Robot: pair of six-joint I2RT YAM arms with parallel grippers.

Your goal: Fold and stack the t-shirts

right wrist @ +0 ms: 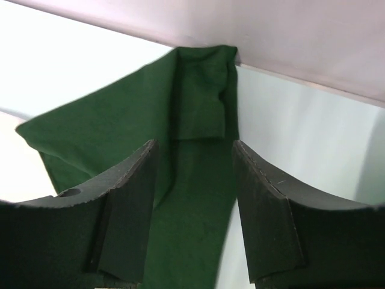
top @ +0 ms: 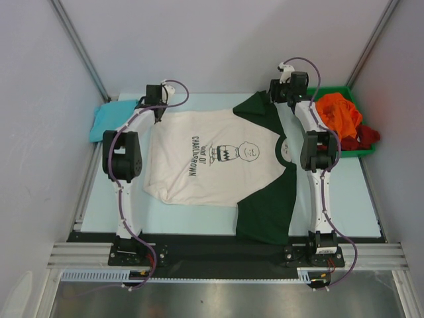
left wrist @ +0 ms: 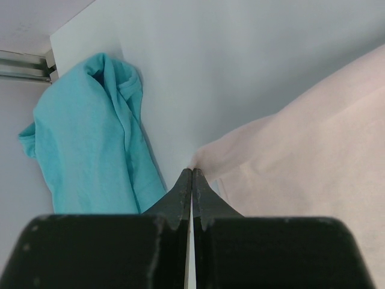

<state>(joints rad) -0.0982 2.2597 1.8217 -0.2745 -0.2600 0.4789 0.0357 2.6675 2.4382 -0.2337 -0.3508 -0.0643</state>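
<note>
The cream t-shirt [top: 212,159] with dark green sleeves and a Charlie Brown print lies spread flat on the table. My left gripper [top: 159,101] is at its far left corner. In the left wrist view the gripper [left wrist: 192,173] is shut, and the cream cloth [left wrist: 301,144] peaks up into its tips. My right gripper [top: 281,86] is over the far green sleeve [top: 255,106]. In the right wrist view it [right wrist: 194,158] is open, with the sleeve [right wrist: 192,120] lying between its fingers. The teal t-shirt [top: 109,120] lies folded at the far left and also shows in the left wrist view [left wrist: 90,138].
A green plastic bin [top: 351,99] stands at the far right, holding the orange t-shirt [top: 338,112] and the dark red one [top: 363,138]. White walls enclose the back and both sides. A black strip with the arm bases runs along the near table edge [top: 212,248].
</note>
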